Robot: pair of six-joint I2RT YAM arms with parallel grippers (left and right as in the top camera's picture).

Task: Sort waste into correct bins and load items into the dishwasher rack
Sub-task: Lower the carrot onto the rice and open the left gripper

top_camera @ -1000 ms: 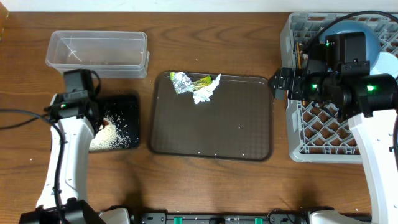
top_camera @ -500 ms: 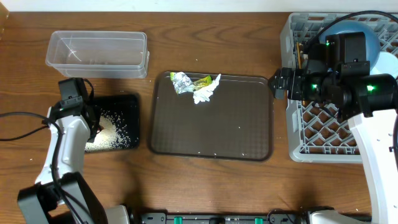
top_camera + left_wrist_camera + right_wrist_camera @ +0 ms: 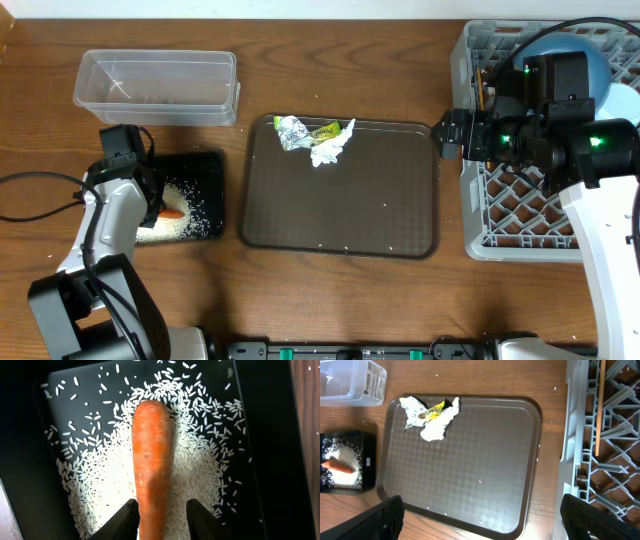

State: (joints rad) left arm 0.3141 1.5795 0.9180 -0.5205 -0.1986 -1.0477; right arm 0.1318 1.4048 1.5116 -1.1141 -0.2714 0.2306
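Set down since a second ago, the small orange carrot (image 3: 152, 455) is now seen lying lengthwise on the heap of white rice (image 3: 205, 470) inside the black tray (image 3: 270, 435). Its near end is flanked by the left claw (image 3: 161, 510), whose jaws are parted slightly wider than the carrot, a sliver of rice being visible on one side. The right claw (image 3: 481, 507) is held spread wide and empty above the brown tray (image 3: 470, 460), beside the grey rack (image 3: 580, 460). Foil (image 3: 290, 128), wrapper (image 3: 325, 130) and tissue (image 3: 328, 152) are bunched at that tray's far edge.
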